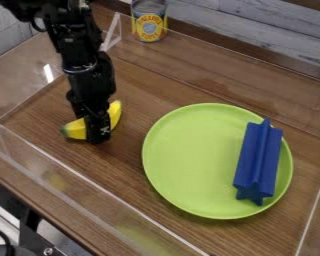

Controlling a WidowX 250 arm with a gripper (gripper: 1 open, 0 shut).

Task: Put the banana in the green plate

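The black pincer (pixel 93 124) stands straight down on the small bright yellow plastic toy banana (pixel 85 124), clenched on it at the left of the dark wooden worktop (pixel 190 70). The banana lies flat, well apart from the large round lime-green plastic plate (pixel 203 160), which carries a blue ridged block (pixel 259 160) on its right side. To do this well, I'd lift straight up, checking the grip holds, then carry right to the plate's bare left half. The banana's long axis runs roughly left-right, one tip toward the plate.
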